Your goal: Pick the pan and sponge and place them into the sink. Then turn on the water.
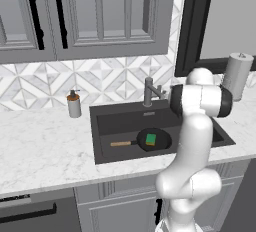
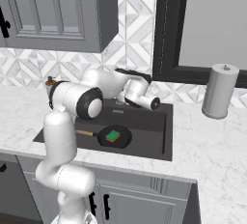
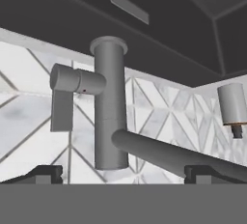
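Observation:
The black pan [image 1: 161, 141] lies on the floor of the dark sink [image 1: 125, 118], its wooden handle [image 1: 121, 143] pointing left. The green sponge [image 1: 150, 139] rests inside the pan. Both also show in the right base view: pan [image 2: 123, 137], sponge [image 2: 113, 136]. My gripper [image 3: 123, 177] is open, fingertips [image 3: 44, 173] wide apart, close in front of the grey faucet [image 3: 111, 107], whose lever [image 3: 72, 80] sticks out to one side and whose spout [image 3: 164, 155] runs across. My hand [image 2: 139, 94] hovers over the sink's back edge. The water is out of view.
A soap dispenser [image 1: 74, 104] stands on the marble counter [image 1: 45, 146] left of the sink. A paper towel roll [image 2: 219, 91] stands to the right, below a dark-framed window. Grey wall cabinets hang above the tiled backsplash.

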Motion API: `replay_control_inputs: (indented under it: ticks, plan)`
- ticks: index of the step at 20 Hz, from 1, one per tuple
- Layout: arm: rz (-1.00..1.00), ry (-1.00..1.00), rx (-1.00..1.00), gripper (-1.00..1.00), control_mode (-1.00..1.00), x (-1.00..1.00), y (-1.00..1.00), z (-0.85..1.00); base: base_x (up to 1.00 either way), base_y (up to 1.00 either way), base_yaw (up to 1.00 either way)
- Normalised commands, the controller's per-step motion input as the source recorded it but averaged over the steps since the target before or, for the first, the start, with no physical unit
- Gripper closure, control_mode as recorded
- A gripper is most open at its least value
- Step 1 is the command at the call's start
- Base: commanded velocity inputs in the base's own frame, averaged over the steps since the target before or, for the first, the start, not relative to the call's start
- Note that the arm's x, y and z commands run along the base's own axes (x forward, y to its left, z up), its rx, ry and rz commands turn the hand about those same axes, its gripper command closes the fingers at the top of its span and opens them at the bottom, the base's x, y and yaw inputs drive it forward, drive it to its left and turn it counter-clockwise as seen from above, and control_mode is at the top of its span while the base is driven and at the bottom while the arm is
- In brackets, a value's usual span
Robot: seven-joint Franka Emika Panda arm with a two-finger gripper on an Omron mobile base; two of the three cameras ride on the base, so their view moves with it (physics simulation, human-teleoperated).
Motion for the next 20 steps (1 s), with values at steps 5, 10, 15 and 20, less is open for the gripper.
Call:
replay_control_inputs:
  ticks: [5, 10, 15, 20]
  plan:
    - [-0.01, 0.00, 0.00, -1.00, -1.00, 0.26, 0.00, -0.10, 0.00, 0.00, 0.00]
    - [0.00, 0.00, 0.00, -1.00, -1.00, 0.29, -0.07, -0.13, 0.00, 0.00, 0.00]
    - [0.00, 0.00, 0.00, -1.00, -1.00, 0.30, -0.05, -0.13, 0.00, 0.00, 0.00]
    - [-0.01, 0.00, 0.00, -1.00, -1.00, 0.33, 0.00, -0.17, 0.00, 0.00, 0.00]
